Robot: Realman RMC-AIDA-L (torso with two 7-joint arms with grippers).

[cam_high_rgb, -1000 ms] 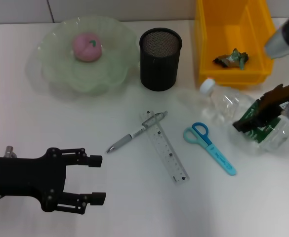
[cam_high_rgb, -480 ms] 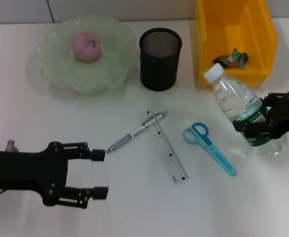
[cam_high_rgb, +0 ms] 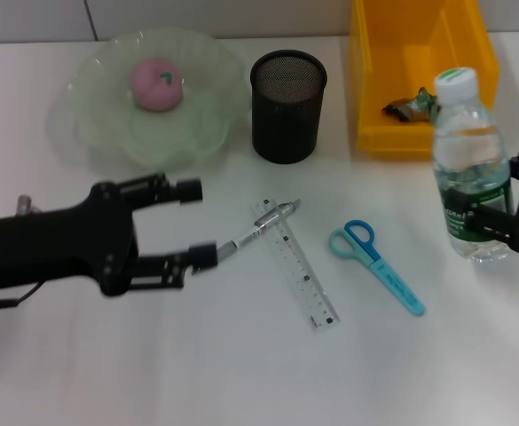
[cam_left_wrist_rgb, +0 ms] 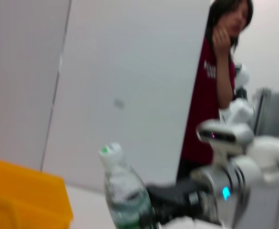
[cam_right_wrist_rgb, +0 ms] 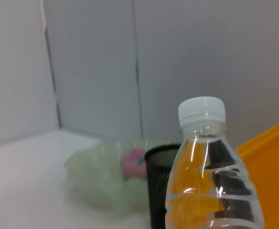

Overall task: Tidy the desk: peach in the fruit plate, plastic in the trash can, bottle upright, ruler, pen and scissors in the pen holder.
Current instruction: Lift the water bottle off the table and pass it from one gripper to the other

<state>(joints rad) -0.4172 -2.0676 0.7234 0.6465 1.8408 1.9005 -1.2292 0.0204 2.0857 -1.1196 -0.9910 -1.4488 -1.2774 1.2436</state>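
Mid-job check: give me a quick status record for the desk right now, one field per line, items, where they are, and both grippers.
peach: in the fruit plate
plastic: in the yellow trash can
bottle: upright, beside the trash can
pen holder: nothing seen in it
pen: flat on desk, across the ruler's top end
ruler: flat on desk
scissors: flat on desk, right of ruler
left gripper: open, fingertips high above the desk
right gripper: around the bottle's label
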